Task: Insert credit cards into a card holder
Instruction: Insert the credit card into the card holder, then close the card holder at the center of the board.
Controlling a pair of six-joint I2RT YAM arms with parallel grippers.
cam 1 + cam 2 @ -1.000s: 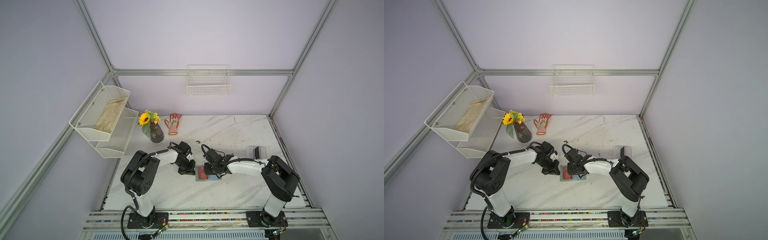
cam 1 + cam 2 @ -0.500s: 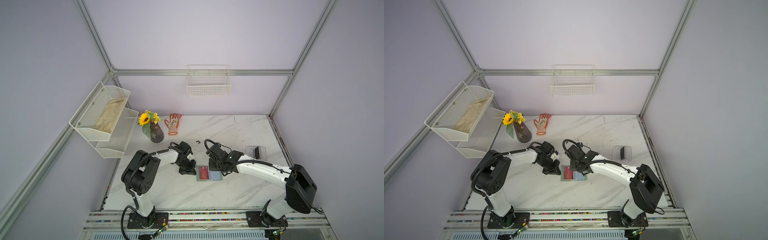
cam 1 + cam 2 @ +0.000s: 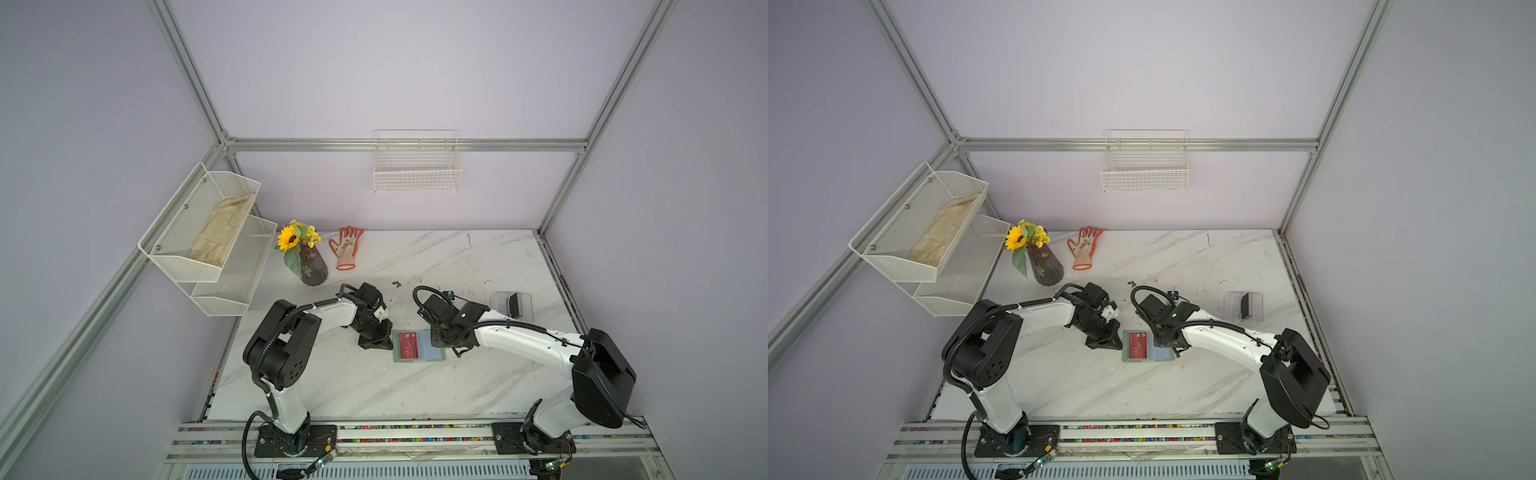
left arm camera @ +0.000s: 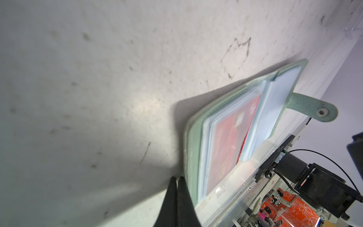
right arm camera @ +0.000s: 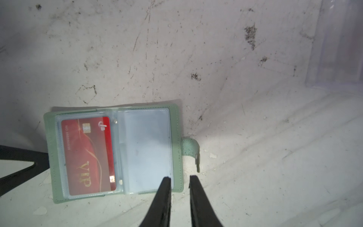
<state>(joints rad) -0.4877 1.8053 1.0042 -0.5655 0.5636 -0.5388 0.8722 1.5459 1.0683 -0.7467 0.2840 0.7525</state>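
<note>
Card holder (image 5: 147, 149) lies open between left claw (image 4: 176, 177) (shut, empty) and slightly parted, empty right claw (image 5: 178, 176).

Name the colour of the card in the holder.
Red card, gold lettering; right wrist view shows it best.

Left arm (image 3: 332, 309) and right arm (image 3: 519, 336), white shells, bulky black joints, black corrugated cables, black bolted base plates, right hand (image 5: 180, 177), slim black tapered fingers (image 5: 163, 196).
</note>
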